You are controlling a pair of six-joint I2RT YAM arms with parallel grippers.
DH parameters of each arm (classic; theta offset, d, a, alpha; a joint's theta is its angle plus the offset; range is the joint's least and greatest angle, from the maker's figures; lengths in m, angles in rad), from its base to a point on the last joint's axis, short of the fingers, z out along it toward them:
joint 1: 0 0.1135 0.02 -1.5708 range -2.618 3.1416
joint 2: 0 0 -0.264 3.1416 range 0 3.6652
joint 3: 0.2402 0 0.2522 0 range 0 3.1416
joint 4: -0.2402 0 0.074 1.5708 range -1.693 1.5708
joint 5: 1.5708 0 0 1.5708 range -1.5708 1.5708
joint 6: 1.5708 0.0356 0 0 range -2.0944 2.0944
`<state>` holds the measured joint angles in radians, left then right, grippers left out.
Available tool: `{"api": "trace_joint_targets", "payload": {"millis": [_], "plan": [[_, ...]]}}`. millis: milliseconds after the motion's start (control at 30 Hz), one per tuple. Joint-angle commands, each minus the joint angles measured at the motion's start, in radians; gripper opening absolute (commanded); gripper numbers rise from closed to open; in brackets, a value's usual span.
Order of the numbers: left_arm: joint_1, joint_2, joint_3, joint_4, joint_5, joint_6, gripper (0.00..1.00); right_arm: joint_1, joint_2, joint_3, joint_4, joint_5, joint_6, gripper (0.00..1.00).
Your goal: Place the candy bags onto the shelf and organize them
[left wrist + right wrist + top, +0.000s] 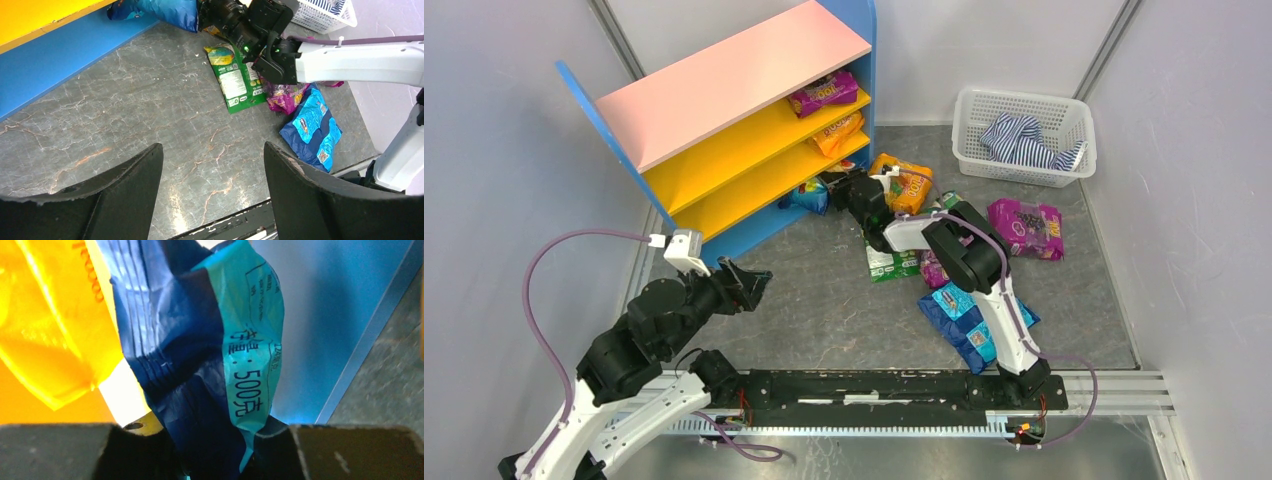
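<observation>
The shelf (724, 80) stands at the back left, with a purple candy bag (824, 95) on its upper yellow board and an orange one (839, 130) below it. My right gripper (839, 190) is shut on a shiny blue candy bag (200, 365) at the shelf's bottom opening. An orange bag (45, 325) lies just beside it. On the floor are an orange bag (904, 180), a green bag (889, 262), a purple bag (1024, 228) and a blue bag (964, 320). My left gripper (749, 285) hangs open over bare floor, its fingers (130, 185) holding nothing.
A white mesh basket (1014, 172) holding a striped blue-white cloth (1024, 135) sits at the back right. The right arm (350, 60) stretches over the green bag (235, 80) and another purple bag (285, 95). Grey walls close in on both sides.
</observation>
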<state>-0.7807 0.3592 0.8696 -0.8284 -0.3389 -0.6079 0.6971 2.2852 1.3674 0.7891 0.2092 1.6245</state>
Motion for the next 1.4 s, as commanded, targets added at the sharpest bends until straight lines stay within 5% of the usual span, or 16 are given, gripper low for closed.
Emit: {"api": "trace_joint_targets", "payload": {"millis": [0,200,400,567,767,1067,1367], "plan": [[0.001,-0.012,-0.005,0.037,-0.025,0.002,0.8,0.006,0.025,0.147,0.053,0.178,-0.03,0.14],[0.002,-0.018,-0.007,0.038,-0.025,0.0,0.81,0.007,0.062,0.193,-0.058,0.133,-0.151,0.23],[0.001,-0.02,-0.009,0.04,-0.023,0.0,0.81,0.01,-0.069,-0.012,-0.054,0.011,-0.281,0.51],[0.001,-0.023,-0.01,0.043,-0.022,0.002,0.82,0.017,-0.149,-0.107,-0.044,-0.089,-0.349,0.62],[0.002,-0.025,-0.012,0.043,-0.023,0.002,0.82,0.035,-0.163,-0.136,-0.017,-0.094,-0.346,0.56],[0.001,-0.042,-0.014,0.041,-0.034,-0.003,0.82,0.041,-0.043,0.033,-0.045,0.032,-0.315,0.23],[0.001,-0.034,-0.014,0.041,-0.036,-0.004,0.83,0.031,0.101,0.236,-0.119,0.138,-0.306,0.18]]}}
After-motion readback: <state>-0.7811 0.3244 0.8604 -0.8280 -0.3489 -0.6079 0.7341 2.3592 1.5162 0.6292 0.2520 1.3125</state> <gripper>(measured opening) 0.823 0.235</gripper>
